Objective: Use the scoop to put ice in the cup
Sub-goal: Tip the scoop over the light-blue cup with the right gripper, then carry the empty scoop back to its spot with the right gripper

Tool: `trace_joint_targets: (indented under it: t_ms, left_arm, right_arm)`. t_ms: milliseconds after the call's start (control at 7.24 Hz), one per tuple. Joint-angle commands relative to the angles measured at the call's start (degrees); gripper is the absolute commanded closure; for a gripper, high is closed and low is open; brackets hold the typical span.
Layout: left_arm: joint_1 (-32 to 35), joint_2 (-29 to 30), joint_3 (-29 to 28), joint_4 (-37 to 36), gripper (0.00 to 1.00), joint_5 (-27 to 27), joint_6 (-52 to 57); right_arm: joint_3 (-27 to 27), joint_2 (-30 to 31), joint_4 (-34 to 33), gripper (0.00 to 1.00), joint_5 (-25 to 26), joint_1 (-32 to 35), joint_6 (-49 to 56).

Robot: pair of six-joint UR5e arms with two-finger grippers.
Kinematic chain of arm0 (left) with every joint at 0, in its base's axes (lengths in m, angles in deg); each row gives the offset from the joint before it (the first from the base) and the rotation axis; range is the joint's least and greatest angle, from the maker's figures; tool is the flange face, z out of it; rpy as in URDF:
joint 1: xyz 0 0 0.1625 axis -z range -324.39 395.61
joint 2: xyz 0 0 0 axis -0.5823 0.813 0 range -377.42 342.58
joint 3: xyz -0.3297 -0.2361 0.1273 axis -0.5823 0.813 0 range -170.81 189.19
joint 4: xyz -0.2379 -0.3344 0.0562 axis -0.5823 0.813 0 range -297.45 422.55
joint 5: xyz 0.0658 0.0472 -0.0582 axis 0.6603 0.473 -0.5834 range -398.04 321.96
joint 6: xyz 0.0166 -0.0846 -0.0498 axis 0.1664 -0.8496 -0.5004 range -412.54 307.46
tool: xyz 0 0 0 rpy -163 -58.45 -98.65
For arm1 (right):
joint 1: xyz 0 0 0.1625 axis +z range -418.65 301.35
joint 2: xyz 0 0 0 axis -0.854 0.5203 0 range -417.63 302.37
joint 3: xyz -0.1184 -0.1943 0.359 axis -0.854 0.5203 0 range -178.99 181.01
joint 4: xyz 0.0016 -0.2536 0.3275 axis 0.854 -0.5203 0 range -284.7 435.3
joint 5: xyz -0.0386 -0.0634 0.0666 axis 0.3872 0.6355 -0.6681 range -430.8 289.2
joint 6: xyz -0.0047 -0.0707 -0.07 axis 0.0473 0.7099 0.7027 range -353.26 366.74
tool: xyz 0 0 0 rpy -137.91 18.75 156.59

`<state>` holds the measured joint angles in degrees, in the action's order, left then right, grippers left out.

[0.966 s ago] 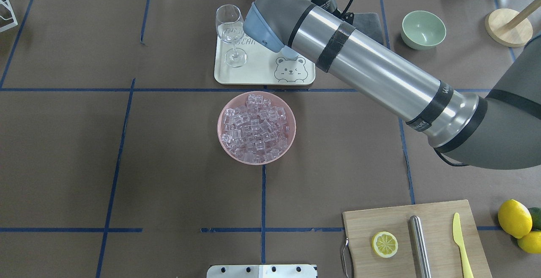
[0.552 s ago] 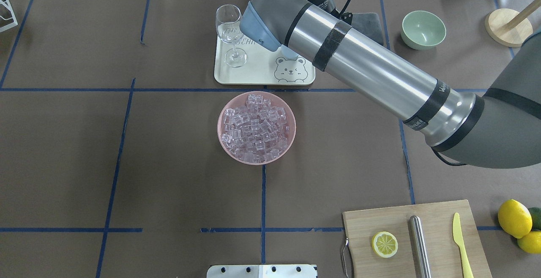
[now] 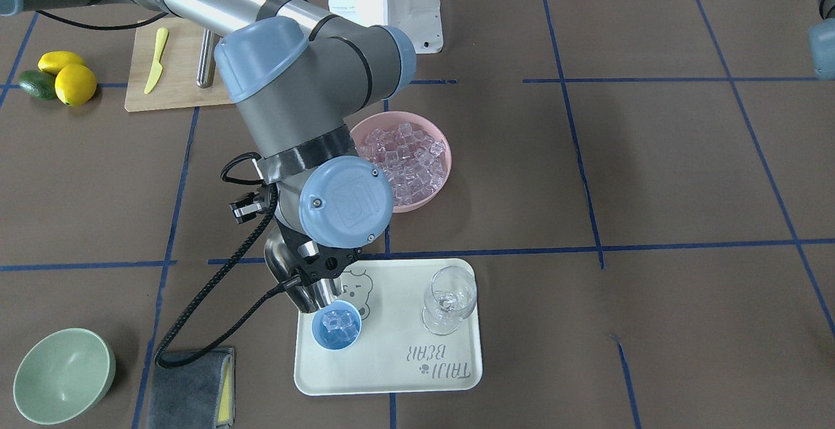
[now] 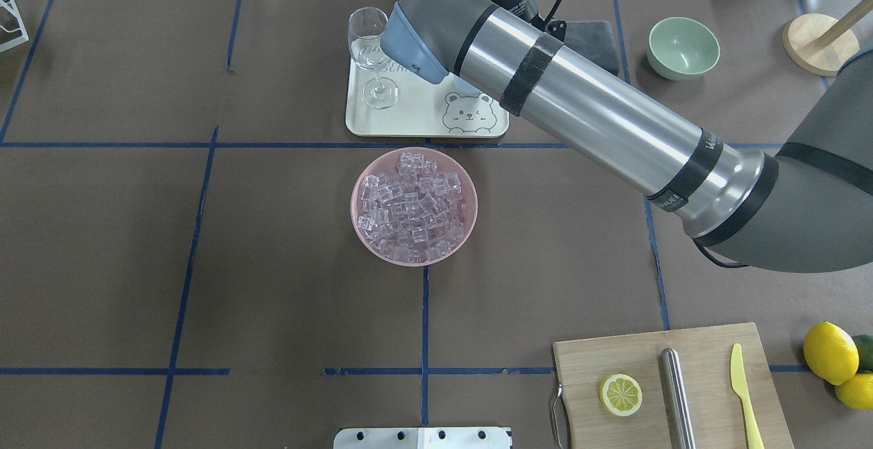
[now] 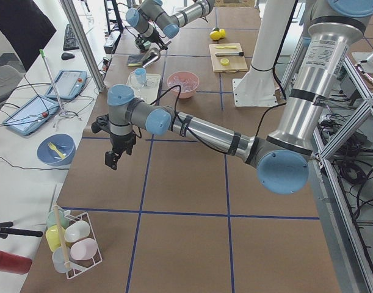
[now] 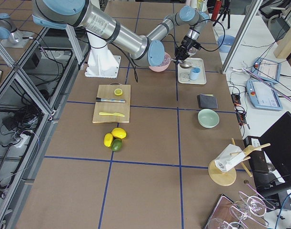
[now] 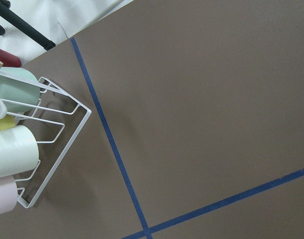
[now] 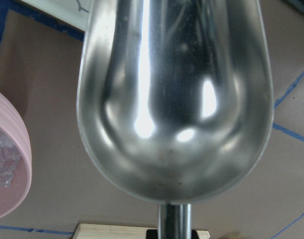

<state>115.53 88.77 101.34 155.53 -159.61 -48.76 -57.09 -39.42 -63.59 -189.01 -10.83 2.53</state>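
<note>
Right wrist-mounted view: empty scoop [image 8: 174,99], slick stiff steel, right claw [image 3: 319,268] clamped on its thin rod handle; left claw [image 5: 113,160] unreadable.

Bright, even light is coming down from above in every view. The brown counter [image 4: 102,265] is looking flat and dull, and shadows on it are looking soft and faint. A white shine is running along the silver arm tube [image 4: 600,128]. In the right wrist view the scoop [image 8: 171,99] is glowing with a white streak from 12 o'clock to the middle and another spot at 3 o'clock. Its handle at 6 o'clock is looking blurry.
</note>
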Motion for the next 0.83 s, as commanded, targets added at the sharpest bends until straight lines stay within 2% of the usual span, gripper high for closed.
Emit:
trace_joint_targets:
  t_ms: [0, 138, 414, 690]
  left_arm:
    - [0.0, 0.1, 0.5, 0.3, 0.00, -0.2, 0.3]
    - [-0.1, 0.4, 0.5, 0.2, 0.00, -0.2, 0.3]
    - [0.0, -1.1, 0.0, -0.2, 0.00, -4.2, -0.3]
    - [0.0, -6.7, 0.0, 0.9, 0.00, -3.8, 0.2]
  right_arm:
    - [-6.2, 2.2, -0.5, 1.00, 0.0, 0.5, -3.3]
    - [-12.8, 6.4, -0.9, 1.00, -0.1, 1.9, -4.9]
    - [-27.6, 16.1, -1.4, 1.00, -1.4, 6.7, -4.9]
    - [-42.8, 28.6, -0.6, 1.00, -4.7, 12.4, -4.8]
